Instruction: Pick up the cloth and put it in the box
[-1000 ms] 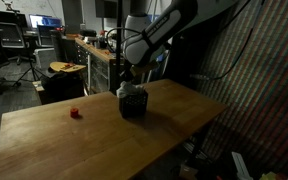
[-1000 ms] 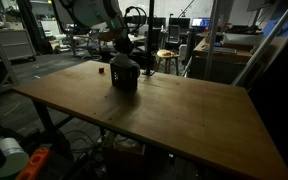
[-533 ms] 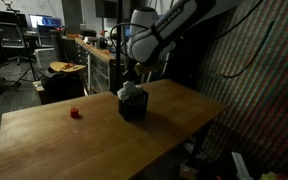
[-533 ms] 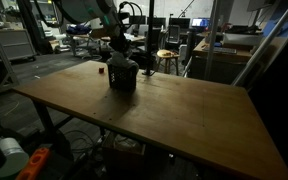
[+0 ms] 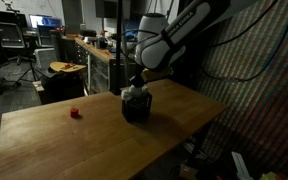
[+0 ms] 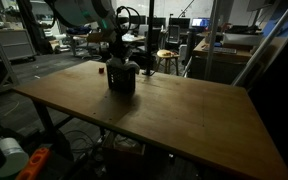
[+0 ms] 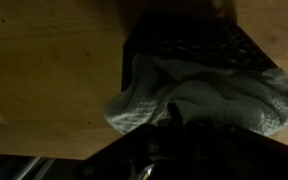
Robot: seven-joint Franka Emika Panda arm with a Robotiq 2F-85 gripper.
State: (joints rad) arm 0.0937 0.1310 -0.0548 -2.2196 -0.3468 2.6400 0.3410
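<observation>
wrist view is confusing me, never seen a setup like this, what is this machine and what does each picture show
It is a single robot arm working over a wooden table. Two pictures come from cameras standing in the room; the wrist view is from a camera on the arm, looking past its end effector. On the table stand a black mesh box and a small red object. The end effector is shut, apparently pinching a pale cloth bunched in the box's top.

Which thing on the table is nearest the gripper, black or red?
The black box, with the cloth spilling over its rim, sits directly under the gripper; the small red object lies well apart.
</observation>
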